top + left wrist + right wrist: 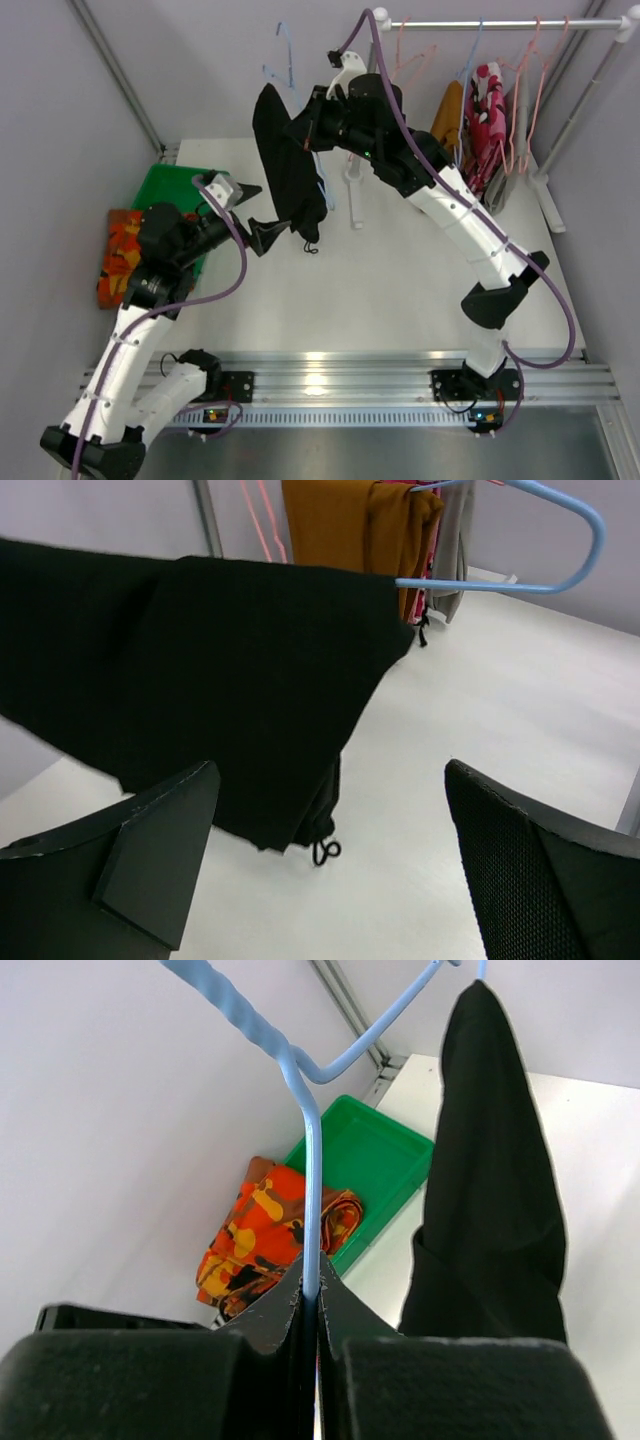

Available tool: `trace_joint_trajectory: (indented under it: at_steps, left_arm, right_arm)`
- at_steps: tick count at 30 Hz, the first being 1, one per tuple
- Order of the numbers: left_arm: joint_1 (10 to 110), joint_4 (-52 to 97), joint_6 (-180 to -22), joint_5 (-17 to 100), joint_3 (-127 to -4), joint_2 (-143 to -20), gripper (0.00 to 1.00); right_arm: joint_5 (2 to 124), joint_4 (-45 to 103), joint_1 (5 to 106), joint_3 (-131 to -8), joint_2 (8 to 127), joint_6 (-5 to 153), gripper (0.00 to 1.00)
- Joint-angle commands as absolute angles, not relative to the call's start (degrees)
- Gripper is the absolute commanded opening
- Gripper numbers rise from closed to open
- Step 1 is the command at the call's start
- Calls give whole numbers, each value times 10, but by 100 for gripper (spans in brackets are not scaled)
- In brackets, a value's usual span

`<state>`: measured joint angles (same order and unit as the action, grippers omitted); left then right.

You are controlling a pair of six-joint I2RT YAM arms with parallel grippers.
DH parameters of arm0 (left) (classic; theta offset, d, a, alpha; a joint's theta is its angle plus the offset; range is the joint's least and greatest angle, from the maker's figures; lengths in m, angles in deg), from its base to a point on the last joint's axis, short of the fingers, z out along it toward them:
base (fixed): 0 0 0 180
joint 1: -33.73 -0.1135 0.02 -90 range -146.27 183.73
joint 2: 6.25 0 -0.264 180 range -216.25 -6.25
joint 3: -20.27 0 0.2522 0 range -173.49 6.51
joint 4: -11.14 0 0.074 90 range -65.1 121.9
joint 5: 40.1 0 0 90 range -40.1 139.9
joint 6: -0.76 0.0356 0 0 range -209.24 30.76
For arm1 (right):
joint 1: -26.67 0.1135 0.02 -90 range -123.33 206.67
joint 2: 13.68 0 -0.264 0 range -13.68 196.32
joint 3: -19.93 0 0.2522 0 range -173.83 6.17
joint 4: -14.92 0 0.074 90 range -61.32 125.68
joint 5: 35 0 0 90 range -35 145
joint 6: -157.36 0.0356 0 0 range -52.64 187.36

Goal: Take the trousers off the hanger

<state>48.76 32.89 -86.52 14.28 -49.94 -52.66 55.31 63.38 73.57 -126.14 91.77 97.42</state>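
Note:
The black trousers hang folded over the bar of a light blue hanger, held up above the table. My right gripper is shut on the hanger's thin wire, and the black trousers drape to its left. My left gripper stands open just left of the trousers' lower edge. In the left wrist view the black trousers hang ahead of the open left gripper, with a drawstring loop dangling below. Nothing is between those fingers.
Orange patterned trousers lie beside a green bin at the left. Mustard-brown trousers and red-pink floral trousers hang on the white rail at the back right, among pink hangers.

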Motion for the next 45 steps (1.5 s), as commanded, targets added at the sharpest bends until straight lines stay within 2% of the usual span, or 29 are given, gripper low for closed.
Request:
trace_joint_trajectory:
  at_steps: [1,3,9,18,24,25,26,28,29,32,35,36,45]
  left_arm:
    - [548,256,-793,214,-487,-541,99]
    - [589,229,-765,265,-469,-550,99]
    - [605,154,-788,317,-482,-601,99]
    - [617,138,-834,275,-535,-667,99]
    - [619,136,-835,348,-557,-689,96]
    - [619,136,-835,356,-560,-691,93]
    - [619,136,-837,364,-562,-693,85]
    - [619,137,-835,380,-569,-697,74]
    - [619,137,-833,388,-570,-699,65]
    - [619,139,-826,405,-573,-701,53]
    - [619,145,-831,400,-577,-701,21]
    - [619,148,-834,401,-579,-699,0]
    - [619,211,-860,415,-637,-665,0]
  right_arm:
    - [521,552,754,-1308,911,968,0]
    - [517,550,756,-1310,914,966,0]
    - [517,554,761,-1308,914,957,0]
    - [513,553,762,-1294,903,946,0]
    - [519,553,762,-1285,896,946,0]
    - [520,554,762,-1281,892,946,0]
    - [522,553,762,-1274,890,945,0]
    - [524,554,762,-1269,885,945,0]
    - [525,554,762,-1265,884,945,0]
    - [530,554,762,-1257,877,944,0]
    - [530,553,762,-1249,870,941,0]
    - [530,553,762,-1247,870,938,0]
    - [519,558,726,-1213,860,936,0]
